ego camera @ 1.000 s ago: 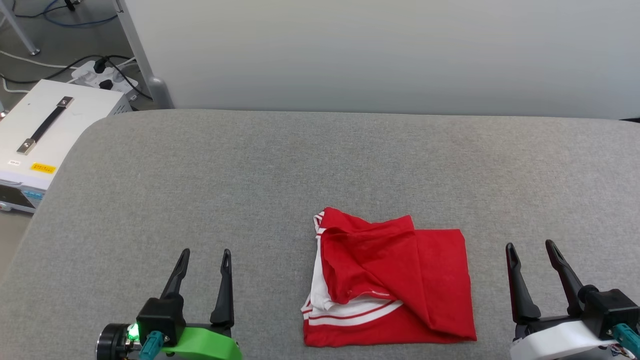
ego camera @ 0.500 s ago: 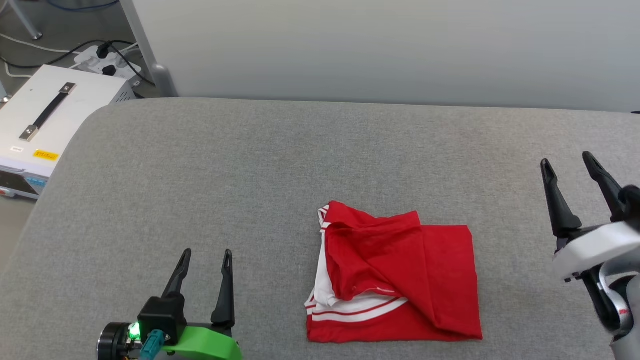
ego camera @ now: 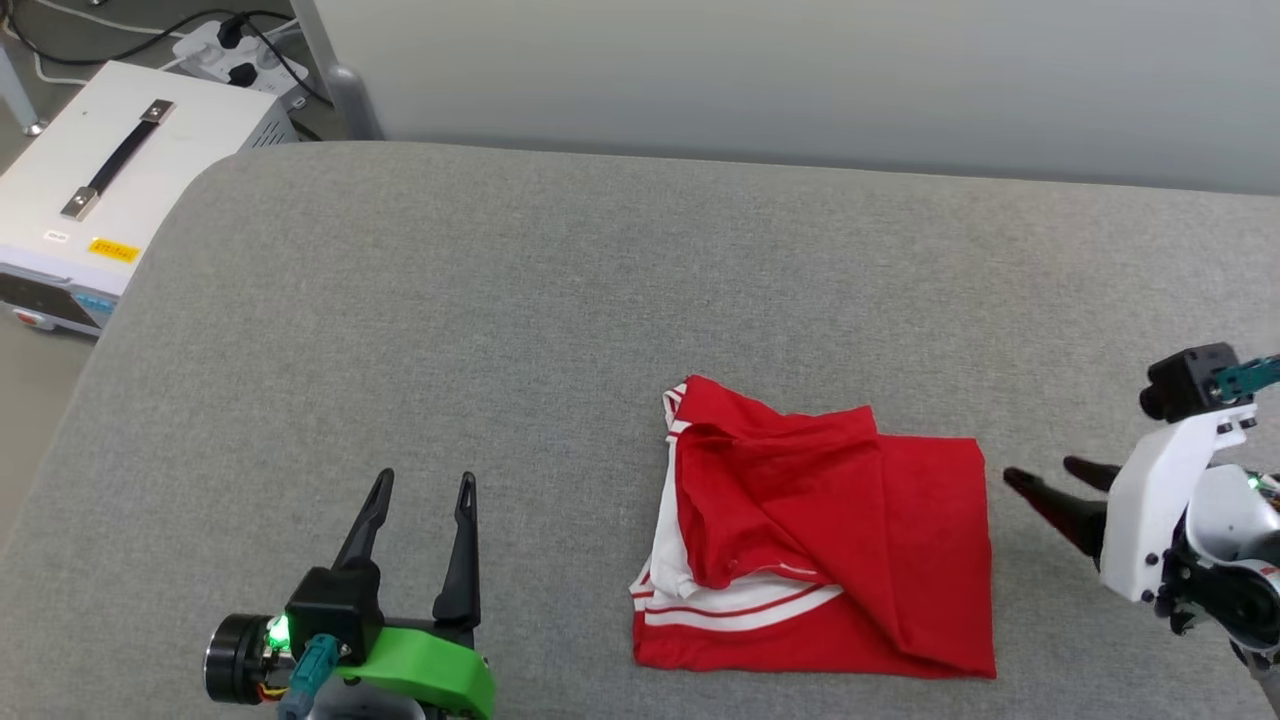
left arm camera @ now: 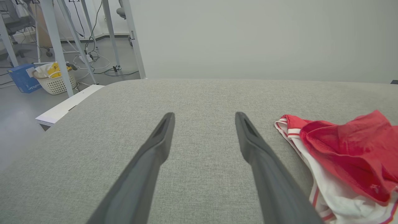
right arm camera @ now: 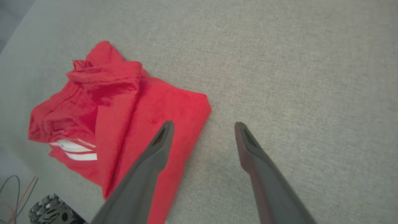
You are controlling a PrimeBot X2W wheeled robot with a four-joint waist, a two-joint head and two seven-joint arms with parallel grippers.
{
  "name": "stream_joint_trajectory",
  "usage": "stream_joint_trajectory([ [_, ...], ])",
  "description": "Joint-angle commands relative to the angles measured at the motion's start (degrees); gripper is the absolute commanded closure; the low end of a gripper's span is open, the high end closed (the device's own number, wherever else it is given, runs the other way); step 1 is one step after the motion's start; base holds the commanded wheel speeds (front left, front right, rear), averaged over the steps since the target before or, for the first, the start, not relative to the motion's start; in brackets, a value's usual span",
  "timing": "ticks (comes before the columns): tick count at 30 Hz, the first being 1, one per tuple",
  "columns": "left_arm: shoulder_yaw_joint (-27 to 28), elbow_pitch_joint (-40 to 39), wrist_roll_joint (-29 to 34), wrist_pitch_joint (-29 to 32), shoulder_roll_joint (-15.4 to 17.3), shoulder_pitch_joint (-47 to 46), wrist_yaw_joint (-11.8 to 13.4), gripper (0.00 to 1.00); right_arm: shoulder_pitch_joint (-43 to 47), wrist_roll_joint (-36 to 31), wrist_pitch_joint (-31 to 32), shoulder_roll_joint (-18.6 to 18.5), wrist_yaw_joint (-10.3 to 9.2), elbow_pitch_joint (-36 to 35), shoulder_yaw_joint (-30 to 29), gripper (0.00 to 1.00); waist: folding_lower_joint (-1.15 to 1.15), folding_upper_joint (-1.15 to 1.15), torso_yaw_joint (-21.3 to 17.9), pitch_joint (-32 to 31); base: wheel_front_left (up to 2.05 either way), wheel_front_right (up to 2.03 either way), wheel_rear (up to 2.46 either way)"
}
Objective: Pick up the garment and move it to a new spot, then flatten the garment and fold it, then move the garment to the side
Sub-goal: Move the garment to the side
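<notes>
While one grey fabric-covered surface (ego camera: 560, 330) spread beneath, one folded red jersey (ego camera: 900, 560) lay between two released, empty grippers: just beside the right gripper (ego camera: 1040, 469), well apart from the left gripper (ego camera: 426, 478); folds hid its front.

Garment (ego camera: 850, 560): red, a white sleeve showing at one edge, trim striped red and white. Table (ego camera: 500, 300): mid-grey cloth, fine woven fleck, no pattern. Left gripper (ego camera: 425, 485): black, on a bright green mount (ego camera: 430, 675), with a small green light glowing. Right gripper (ego camera: 1040, 470): black, on a white mount (ego camera: 1160, 500), teal plug above. Case (ego camera: 200, 130): white, with a black handle (ego camera: 120, 160) with silver ends and a yellow label (ego camera: 113, 250). Wall (ego camera: 800, 70): pale grey. Basket (left arm camera: 56, 84): white. Box (left arm camera: 21, 79): blue.
</notes>
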Motion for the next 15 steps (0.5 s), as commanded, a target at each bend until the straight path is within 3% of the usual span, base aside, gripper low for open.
stream_joint_trajectory([
  [1,-0.3,0.0,0.1,-0.3,-0.3,-1.3,0.1,0.0,0.8,1.2,1.1,0.0,-0.05,0.2,1.0,0.0,0.0,0.0,1.0,1.2,0.0,0.0,0.0],
  [15,-1.9,0.4,-0.5,-0.3,-0.3,-4.5,0.8,0.0,-1.2,3.7,1.4,3.9,-0.05,8.3,10.9,0.0,0.0,0.0,3.9,6.0,0.0,0.0,0.0],
])
